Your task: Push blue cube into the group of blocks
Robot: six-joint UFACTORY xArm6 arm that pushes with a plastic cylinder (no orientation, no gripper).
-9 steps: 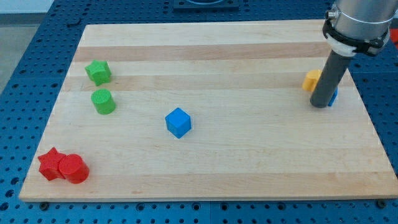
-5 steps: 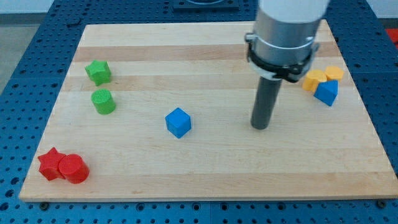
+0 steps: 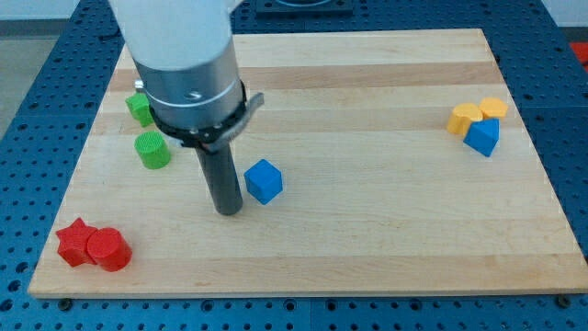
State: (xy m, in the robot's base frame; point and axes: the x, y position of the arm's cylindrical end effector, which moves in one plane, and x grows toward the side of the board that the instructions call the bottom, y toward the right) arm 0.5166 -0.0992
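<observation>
The blue cube (image 3: 264, 180) sits left of the board's middle. My tip (image 3: 228, 211) rests on the board just left of and slightly below the cube, a small gap apart. At the view's right a group of blocks lies together: two yellow blocks (image 3: 464, 119) (image 3: 493, 108) and a blue wedge-like block (image 3: 483, 137). The arm's grey body hides part of the upper left of the board.
A green cylinder (image 3: 152, 149) and a green star-like block (image 3: 139, 108), partly hidden by the arm, lie at the left. A red star (image 3: 73, 241) and red cylinder (image 3: 107, 249) sit at the lower left corner of the wooden board (image 3: 367, 239).
My tip has swept from beside the right-hand group across the board to the left side of the blue cube. No block has moved.
</observation>
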